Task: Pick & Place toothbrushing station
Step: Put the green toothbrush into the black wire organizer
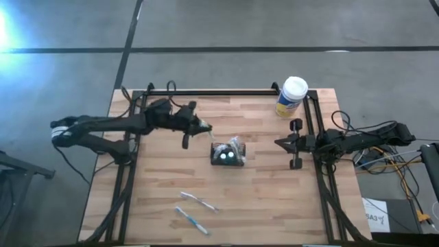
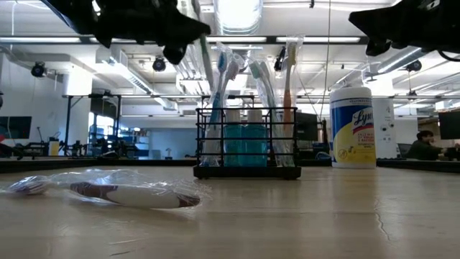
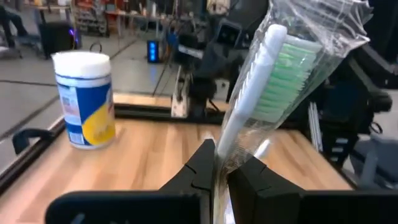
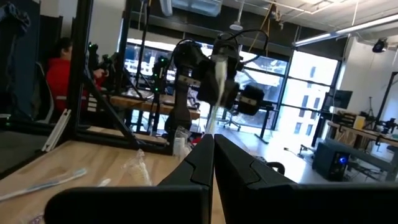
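A wrapped toothbrush point(image 3: 261, 93) is pinched in the closed fingers of the left gripper point(image 3: 214, 165), raised beside the toothbrushing station point(image 1: 228, 154) at table centre. Lowering into a slot is probably needed next. The right gripper point(image 4: 213, 149) is shut, empty.

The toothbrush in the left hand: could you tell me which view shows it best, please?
The left wrist view: the wrapped toothbrush fills the frame, pinched by the left hand. The high view shows a pale sliver; the right wrist view shows it distant; the low view doesn't show it clearly.
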{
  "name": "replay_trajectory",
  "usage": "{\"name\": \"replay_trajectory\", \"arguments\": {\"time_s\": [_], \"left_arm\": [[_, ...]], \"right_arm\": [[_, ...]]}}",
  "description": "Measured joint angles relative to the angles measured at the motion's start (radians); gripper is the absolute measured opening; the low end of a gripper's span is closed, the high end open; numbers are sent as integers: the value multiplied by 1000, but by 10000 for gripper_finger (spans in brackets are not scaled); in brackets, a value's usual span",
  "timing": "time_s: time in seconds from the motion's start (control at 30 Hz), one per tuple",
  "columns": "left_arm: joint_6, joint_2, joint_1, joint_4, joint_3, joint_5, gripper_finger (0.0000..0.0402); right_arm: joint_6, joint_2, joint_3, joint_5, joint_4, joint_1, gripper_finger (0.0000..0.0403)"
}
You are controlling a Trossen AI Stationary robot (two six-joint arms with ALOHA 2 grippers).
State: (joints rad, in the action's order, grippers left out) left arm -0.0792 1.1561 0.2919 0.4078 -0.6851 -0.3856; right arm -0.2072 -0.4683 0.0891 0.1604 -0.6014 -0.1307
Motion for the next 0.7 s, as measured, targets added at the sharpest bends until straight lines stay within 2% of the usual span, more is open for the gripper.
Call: {"name": "replay_trajectory", "arguments": {"time_s": [0.7], "left_arm": [[76,178,-41,29,3,16,23]], "right_arm": [[51,0,-17,-1,-2,0,8]]}}
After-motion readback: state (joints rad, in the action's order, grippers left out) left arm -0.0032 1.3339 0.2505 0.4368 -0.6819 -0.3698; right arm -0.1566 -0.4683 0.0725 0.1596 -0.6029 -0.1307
